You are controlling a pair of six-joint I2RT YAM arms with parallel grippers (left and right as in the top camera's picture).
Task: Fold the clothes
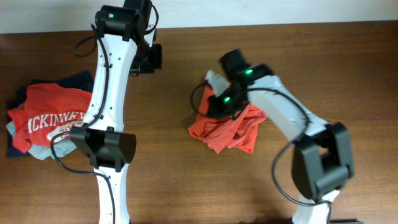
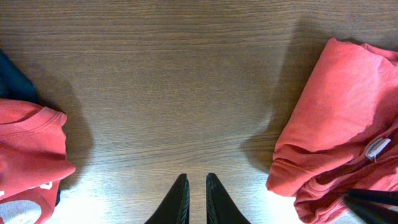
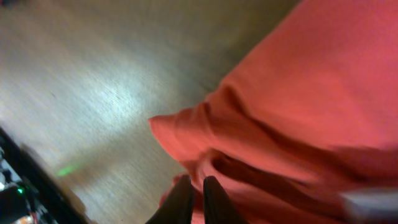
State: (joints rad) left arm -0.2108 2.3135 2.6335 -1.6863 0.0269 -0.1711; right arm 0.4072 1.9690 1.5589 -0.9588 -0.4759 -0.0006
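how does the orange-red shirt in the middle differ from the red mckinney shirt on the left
The middle shirt is crumpled in a heap; the McKinney shirt lies flatter. The middle shirt lies alone on the table; the McKinney shirt tops a pale blue garment and a navy garment. The McKinney shirt shows big white lettering; the middle shirt shows no print. The right claw is at the middle shirt only. Both are reddish.

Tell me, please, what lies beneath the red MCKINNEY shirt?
A pale blue garment and a navy garment peek out beneath the red shirt; their covered parts, and anything between, are hidden.
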